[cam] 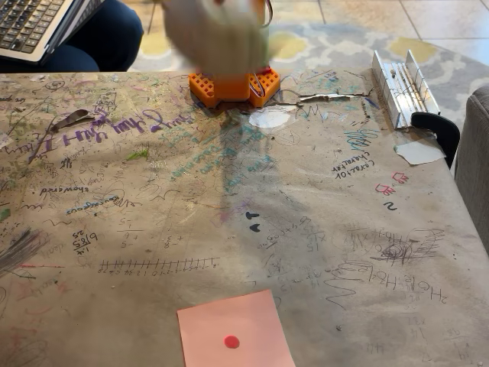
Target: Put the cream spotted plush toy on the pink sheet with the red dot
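Note:
The pink sheet (pixel 244 321) lies flat at the table's near edge, a little right of centre, with the red dot (pixel 231 342) near its middle and nothing on it. At the far edge stands the arm's orange base (pixel 233 86). Above it a pale, motion-blurred mass (pixel 215 34) fills the top centre. It looks like the cream spotted plush toy, and the blur hides the gripper's fingers.
The table is covered with scribbled paper (pixel 191 229). A metal rail piece (pixel 403 84) and a black clamp (pixel 437 126) sit at the far right, with a white paper scrap (pixel 419 151) nearby. A laptop (pixel 34 27) and a person's knee (pixel 107 38) are beyond the far left corner.

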